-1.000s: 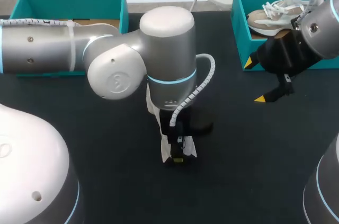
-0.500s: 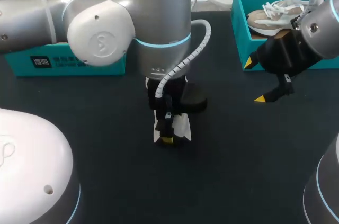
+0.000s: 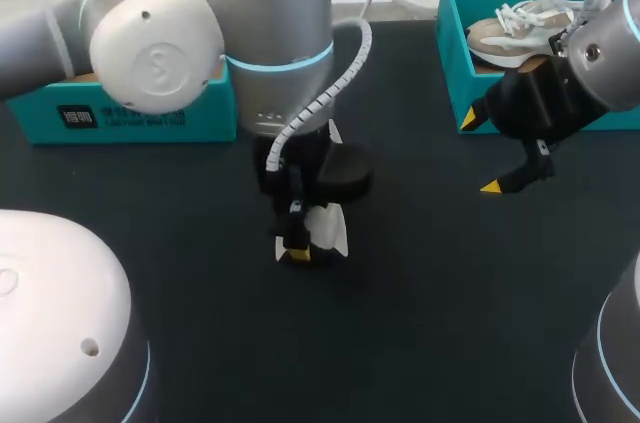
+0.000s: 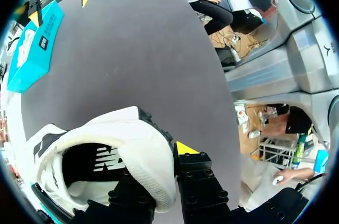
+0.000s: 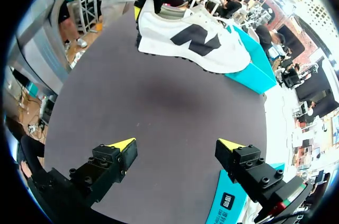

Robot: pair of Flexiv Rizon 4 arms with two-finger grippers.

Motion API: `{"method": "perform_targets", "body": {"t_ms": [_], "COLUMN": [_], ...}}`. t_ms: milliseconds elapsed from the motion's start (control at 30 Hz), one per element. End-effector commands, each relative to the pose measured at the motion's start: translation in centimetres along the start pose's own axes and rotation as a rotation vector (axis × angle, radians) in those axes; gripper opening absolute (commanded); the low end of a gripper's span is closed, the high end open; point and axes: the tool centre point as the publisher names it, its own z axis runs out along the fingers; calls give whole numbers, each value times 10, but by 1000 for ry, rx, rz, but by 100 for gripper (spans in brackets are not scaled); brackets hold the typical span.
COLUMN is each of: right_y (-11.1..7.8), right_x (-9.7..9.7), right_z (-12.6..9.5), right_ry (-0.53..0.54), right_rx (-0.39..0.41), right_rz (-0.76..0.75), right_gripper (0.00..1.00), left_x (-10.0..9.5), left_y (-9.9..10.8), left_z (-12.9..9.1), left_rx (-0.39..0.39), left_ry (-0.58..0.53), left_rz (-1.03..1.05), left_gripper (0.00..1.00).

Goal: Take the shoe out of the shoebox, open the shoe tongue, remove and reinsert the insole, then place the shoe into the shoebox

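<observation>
Head view shows you the left pincer (image 3: 294, 254) clamped on the heel collar of the white shoe (image 3: 326, 227), holding it over the dark surface (image 3: 450, 323) near the left shoebox (image 3: 130, 115). Your right pincer (image 3: 480, 153) hangs spread wide beside the right shoebox (image 3: 450, 53).

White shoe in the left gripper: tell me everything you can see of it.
The white shoe is a low trainer: pale upper, black side mark, white midsole over a dark outsole, dark lining. The left gripper is shut on its padded heel collar, one finger inside, one outside. It looks held clear of the table, toe end toward a teal shoebox. Nothing else touches it.
</observation>
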Motion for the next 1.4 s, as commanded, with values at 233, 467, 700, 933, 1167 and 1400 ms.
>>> {"method": "perform_targets", "body": {"t_ms": [233, 467, 700, 933, 1167, 1400], "right_y": [1, 1, 1, 1, 1, 1], "right_x": [0, 0, 0, 0, 0, 0], "right_z": [1, 1, 1, 1, 1, 1], "right_ry": [-1, -1, -1, -1, -1, -1], "right_rx": [3, 3, 3, 3, 3, 3], "right_rz": [0, 0, 0, 0, 0, 0], "right_gripper": [100, 100, 100, 100, 100, 100], "left_x": [-6, -12, -22, -28, -33, -33], "left_y": [100, 185, 260, 333, 380, 391], "left_z": [-46, -67, -74, -83, -101, -109], "left_rx": [87, 120, 122, 149, 112, 106], "left_ry": [-5, 26, 70, 55, 43, 26], "left_rz": [12, 83, 175, 204, 176, 183], "left_gripper": [0, 0, 0, 0, 0, 0]}}
